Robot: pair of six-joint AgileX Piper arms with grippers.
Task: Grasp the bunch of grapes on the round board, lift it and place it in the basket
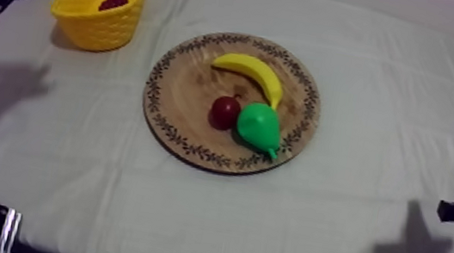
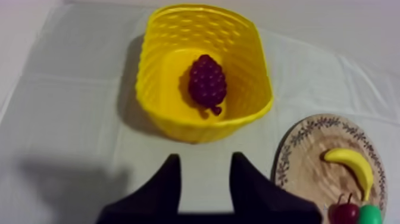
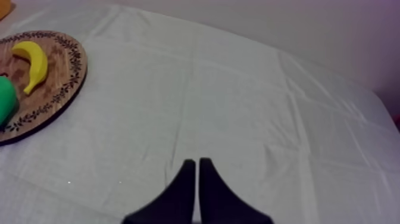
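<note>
— One question first: which way do the grapes [image 2: 207, 81] lie from your left gripper [image 2: 205, 159]?
— Straight ahead of its fingers, inside the yellow basket [image 2: 178, 128]. Their long axis points roughly back at the fingertips, stem end nearest. Those fingers stand apart with nothing between them.
— And your right gripper [image 3: 197, 162]?
— Fingers pressed together on nothing, over bare cloth [image 3: 238, 107], with the wooden board [image 3: 56, 89] off to one side. Your left arm is much nearer.
— Room to move?
— Open cloth lies between the left fingers and the basket's near wall. I judge the placing done.
</note>
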